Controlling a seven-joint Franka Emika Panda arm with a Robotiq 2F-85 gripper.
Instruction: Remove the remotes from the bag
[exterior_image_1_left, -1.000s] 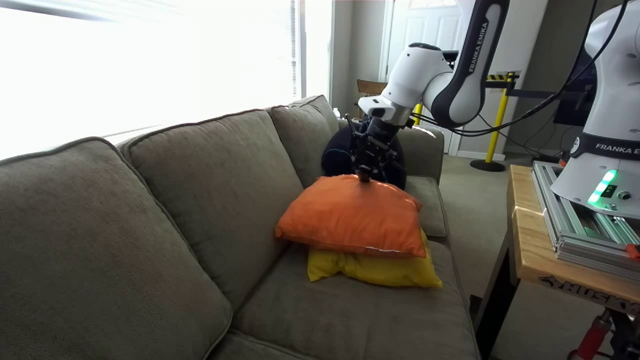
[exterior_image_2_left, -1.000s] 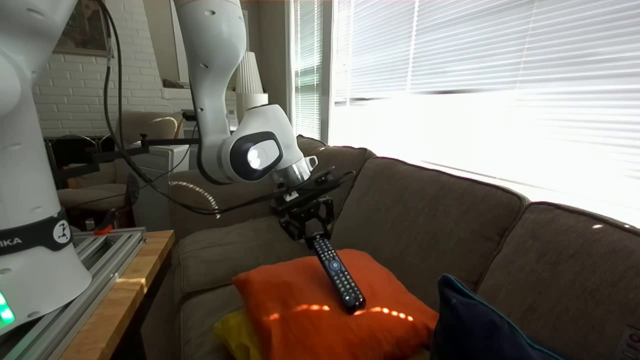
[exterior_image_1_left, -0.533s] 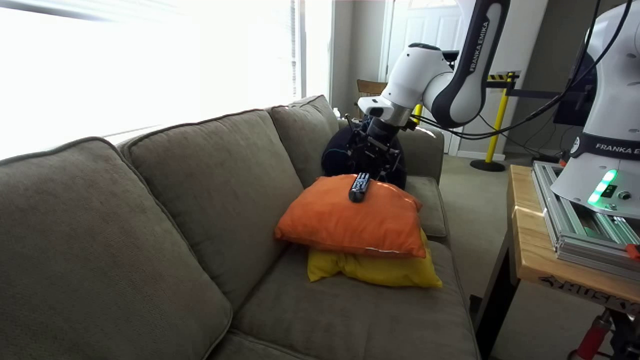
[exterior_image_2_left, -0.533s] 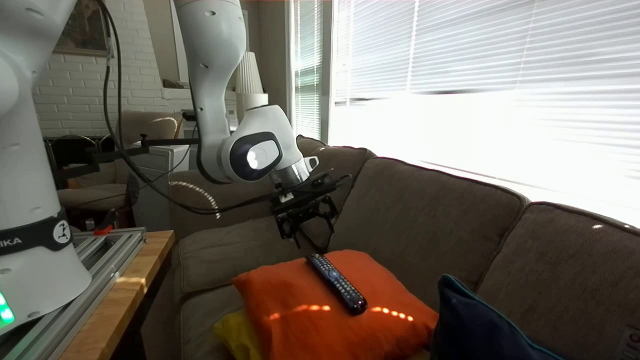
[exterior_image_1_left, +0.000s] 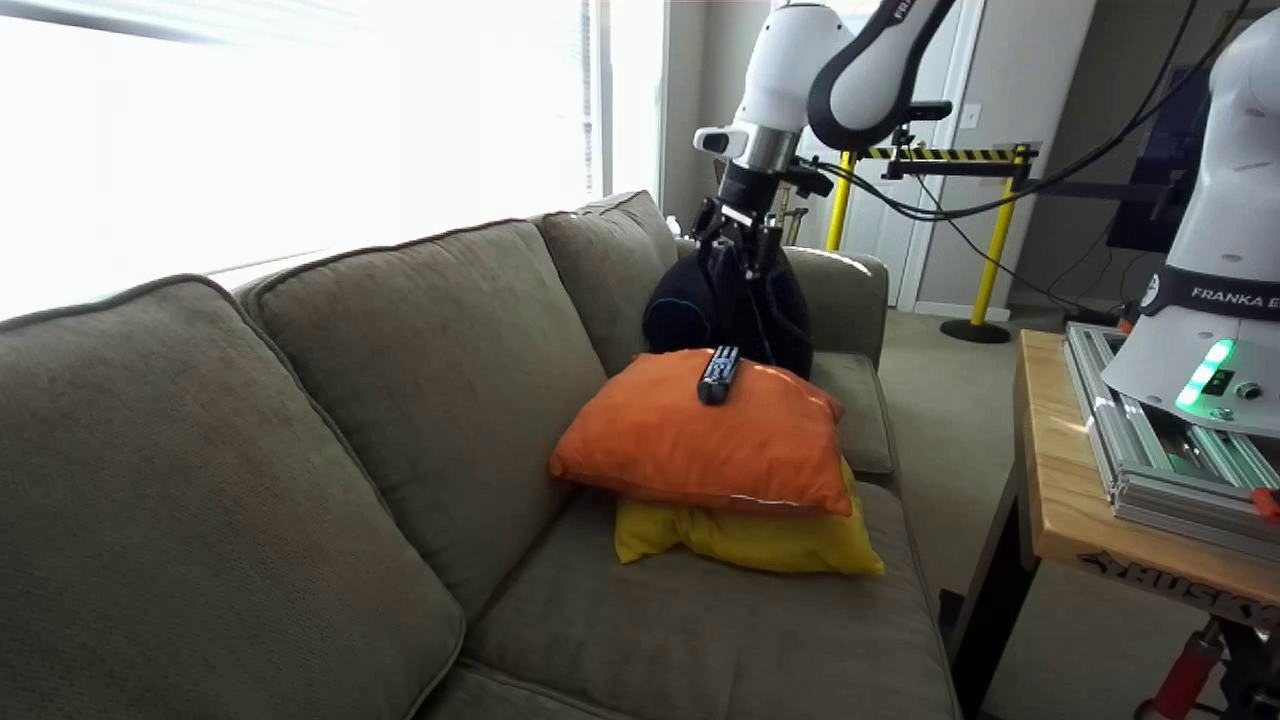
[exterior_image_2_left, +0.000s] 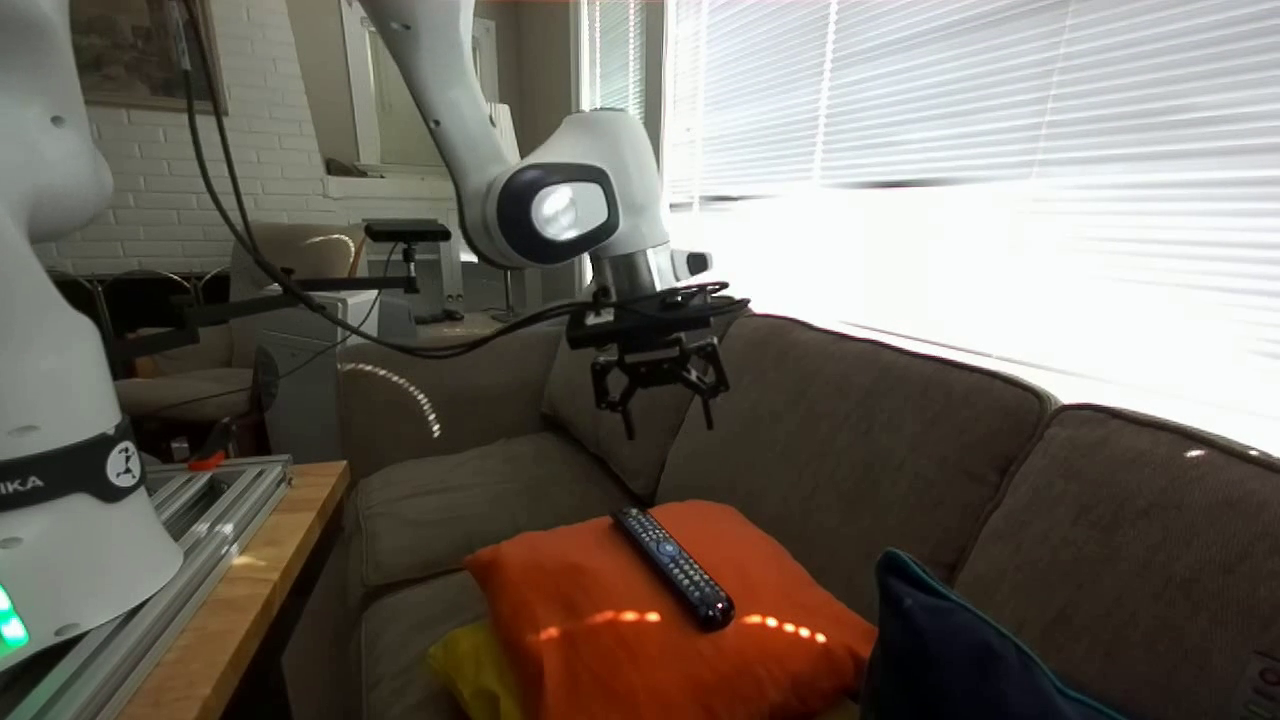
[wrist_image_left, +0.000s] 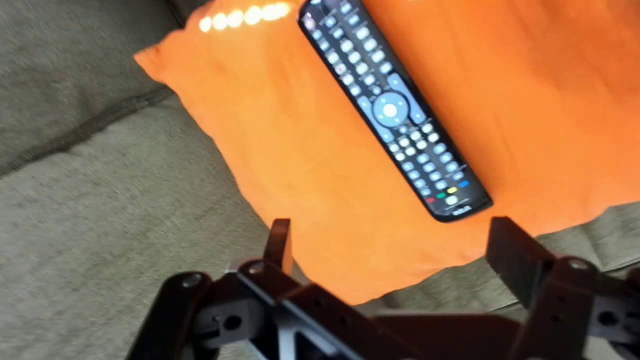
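Note:
A long black remote (exterior_image_2_left: 675, 565) with pale buttons lies flat on the orange pillow (exterior_image_2_left: 590, 600). In the wrist view the whole length of that remote (wrist_image_left: 400, 115) shows, apart from its cut-off top end. My gripper (exterior_image_2_left: 670, 430) hangs above the pillow, pointing down, its fingers spread wide with nothing between them. In the wrist view the fingertips (wrist_image_left: 281, 235) stand on either side of the remote's near end, which is some distance below. The bag (exterior_image_1_left: 685, 315), dark navy with a teal line, slumps behind the pillow; its inside is hidden from both exterior views.
Under the orange pillow is a yellow pillow (exterior_image_1_left: 740, 540), both on the seat of a grey-brown sofa (exterior_image_1_left: 400, 400). The sofa's backrest runs along the window side. The wooden bench (exterior_image_1_left: 1050, 450) carrying the arm's base stands across from it.
The gripper opened and let go of the remote, whose end it held over the orange pillow; the remote now lies flat there. The arm has since risen and turned more upright.

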